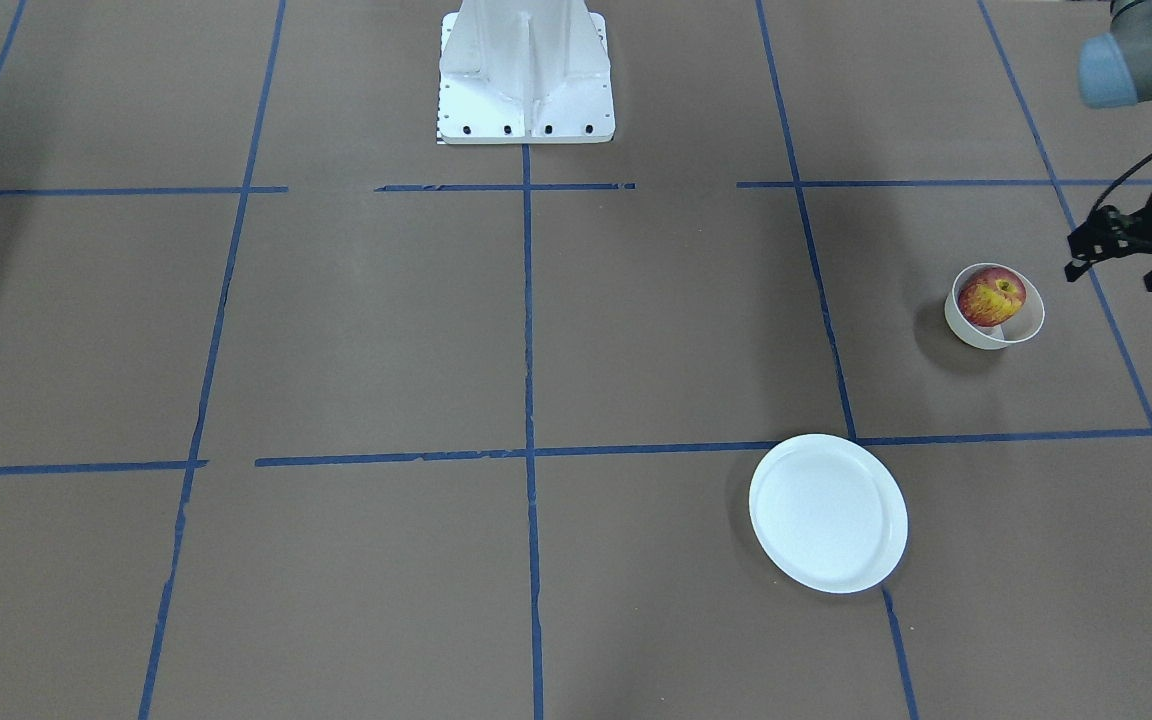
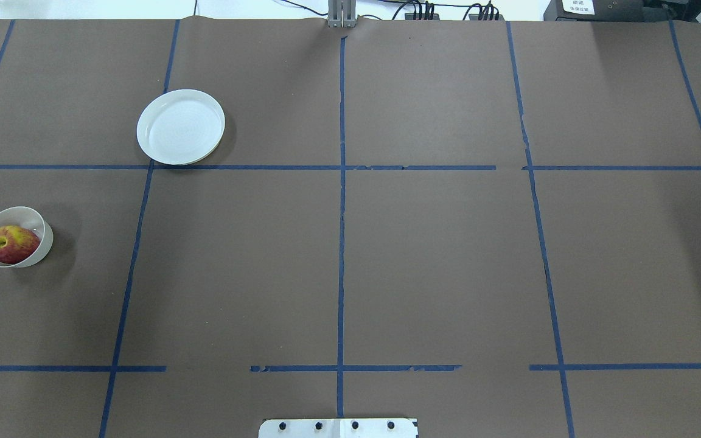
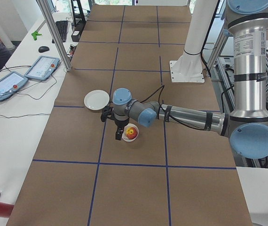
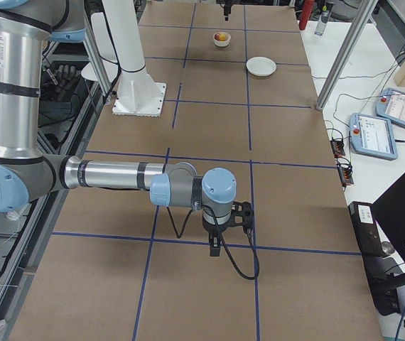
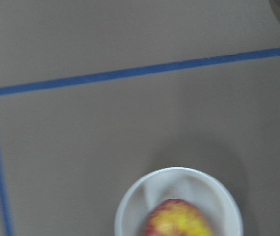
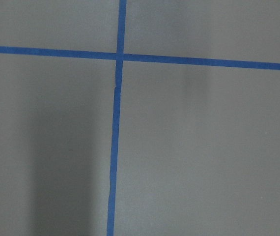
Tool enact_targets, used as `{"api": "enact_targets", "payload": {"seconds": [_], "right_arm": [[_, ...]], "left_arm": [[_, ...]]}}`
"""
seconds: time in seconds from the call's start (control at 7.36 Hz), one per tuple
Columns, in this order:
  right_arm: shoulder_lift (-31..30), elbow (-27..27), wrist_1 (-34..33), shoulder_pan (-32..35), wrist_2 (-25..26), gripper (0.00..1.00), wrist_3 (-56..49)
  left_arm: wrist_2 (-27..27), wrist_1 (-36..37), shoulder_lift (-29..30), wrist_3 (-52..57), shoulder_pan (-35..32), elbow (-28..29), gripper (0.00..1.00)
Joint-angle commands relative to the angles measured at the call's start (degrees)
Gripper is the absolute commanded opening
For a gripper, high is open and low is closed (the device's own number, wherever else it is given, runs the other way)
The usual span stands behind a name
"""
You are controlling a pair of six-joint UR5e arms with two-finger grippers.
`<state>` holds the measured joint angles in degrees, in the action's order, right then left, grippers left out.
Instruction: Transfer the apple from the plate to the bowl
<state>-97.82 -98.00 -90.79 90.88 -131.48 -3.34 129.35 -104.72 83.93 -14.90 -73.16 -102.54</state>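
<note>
Already, apple (image 1: 990,296): in bowl (image 1: 964,328); firm, smooth, bruisable, so you'd pinch its flanks.
Left pincer (image 1: 1114,262): spread, cannot tell.
Right pincer (image 4: 217,249): cannot tell.

Left arm (image 3: 190,117): upper link vertical, forearm level, reaching toward 9 o'clock in the left side view. Left wrist (image 3: 124,101) bent so the left gripper (image 3: 118,137) points straight down, well above the table. In the front-facing view it sits at the 3 o'clock edge, cropped, so its finger gap is unreadable.

Right arm (image 4: 110,174): same posture, forearm level toward 3 o'clock in the right side view. Right wrist (image 4: 213,192) folded down, right gripper (image 4: 215,250) vertical, tips well above the table, finger gap unclear.
</note>
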Motion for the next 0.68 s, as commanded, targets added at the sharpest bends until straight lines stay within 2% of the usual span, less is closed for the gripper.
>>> {"api": "enact_targets", "payload": {"seconds": [0.0,0.14,0.27,0.54], "right_arm": [[0.0,0.0,0.0,0.0,0.0,1.0,0.0],[0.0,0.0,0.0,0.0,0.0,1.0,0.0],[0.0,0.0,0.0,0.0,0.0,1.0,0.0],[0.0,0.0,0.0,0.0,0.0,1.0,0.0]], "left_arm": [[0.38,13.7,0.18,17.92,-10.83,0.93,1.0],[0.64,18.1,-0.35,25.02,-15.04,1.02,1.0],[0.73,22.41,-0.35,27.27,-16.56,0.94,1.0],[3.96,23.24,-1.4,27.29,-18.07,1.03,1.0]]}}
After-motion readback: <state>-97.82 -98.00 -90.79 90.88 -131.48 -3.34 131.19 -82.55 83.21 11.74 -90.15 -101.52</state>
